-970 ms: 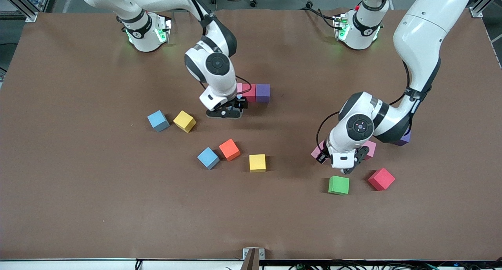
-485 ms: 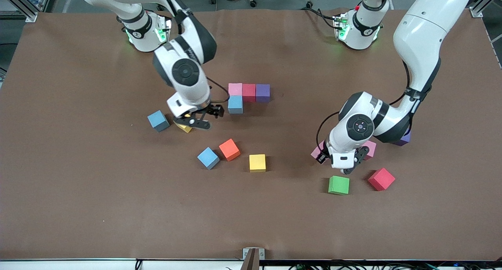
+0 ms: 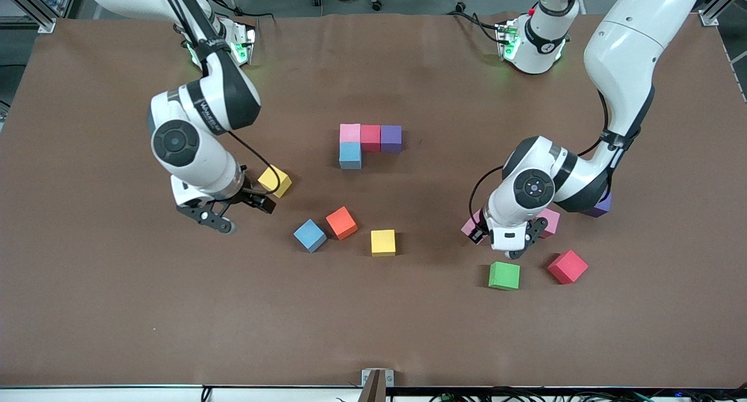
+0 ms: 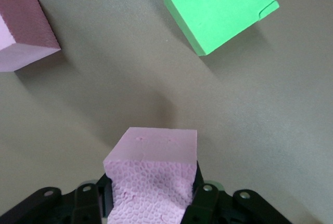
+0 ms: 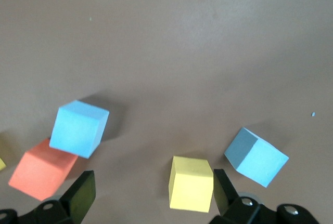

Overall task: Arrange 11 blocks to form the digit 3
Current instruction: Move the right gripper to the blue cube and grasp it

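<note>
1. Left gripper (image 3: 521,243): narrow, clamped on one pink block (image 4: 154,174). It grips the flat side faces, which probably keeps the cube square for placing. The green block (image 4: 218,12) lies on the table just ahead of the fingers. A second pink block (image 4: 21,31) lies off to one side.

2. Right gripper (image 3: 245,215): wide and empty. It hovers with a yellow block (image 5: 191,183) framed between its fingers. A blue block (image 5: 256,156) sits just beside that yellow one, under the arm.

3. The digit 3 (image 3: 370,137) is only begun. Four touching cubes stand well apart from both grippers, between them: pink, red and purple in a row, with blue under the pink. By judgement, seven cubes remain to be added.

4. Count of the blocks, both wrist views included:
- pink: three
- blue: three
- yellow: two
- red: two
- purple: two
- green: one
- orange: one
</note>
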Robot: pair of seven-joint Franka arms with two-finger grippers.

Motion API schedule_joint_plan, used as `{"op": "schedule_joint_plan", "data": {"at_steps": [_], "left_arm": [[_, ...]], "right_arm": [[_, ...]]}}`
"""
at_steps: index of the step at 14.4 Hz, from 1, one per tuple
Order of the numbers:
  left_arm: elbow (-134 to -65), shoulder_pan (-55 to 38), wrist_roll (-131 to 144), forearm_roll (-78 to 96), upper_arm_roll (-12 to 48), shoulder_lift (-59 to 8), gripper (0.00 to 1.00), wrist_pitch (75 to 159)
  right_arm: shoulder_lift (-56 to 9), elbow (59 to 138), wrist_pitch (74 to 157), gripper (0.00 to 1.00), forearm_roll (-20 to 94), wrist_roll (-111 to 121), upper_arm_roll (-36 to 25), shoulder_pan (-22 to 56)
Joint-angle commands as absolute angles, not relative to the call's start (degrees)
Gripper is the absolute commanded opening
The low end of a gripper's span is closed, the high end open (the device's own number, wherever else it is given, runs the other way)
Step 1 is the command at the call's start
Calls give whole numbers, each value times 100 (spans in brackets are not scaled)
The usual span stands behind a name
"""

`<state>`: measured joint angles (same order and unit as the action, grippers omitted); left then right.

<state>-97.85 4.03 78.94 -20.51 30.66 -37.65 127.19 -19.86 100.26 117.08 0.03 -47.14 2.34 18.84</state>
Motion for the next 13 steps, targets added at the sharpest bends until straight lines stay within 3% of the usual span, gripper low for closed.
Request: {"op": "schedule_joint_plan", "data": {"at_steps": [1,7,13], "left_arm": [[-9615,229,7928,-1942,3076,-3797,12,12595],[-9571,-61,7928,-1960,3085,-3718,11,12498],[-9571,-141,7919,-1951,3103,-3639,11,12393]], "right_arm": [[-2661,9345,11689,100,70,-5393,334,1863],[-3374,8710,11759,100,53,-6907,360,2135],[-3919,8710,12743,100,-35,-7225,360,2329]]}}
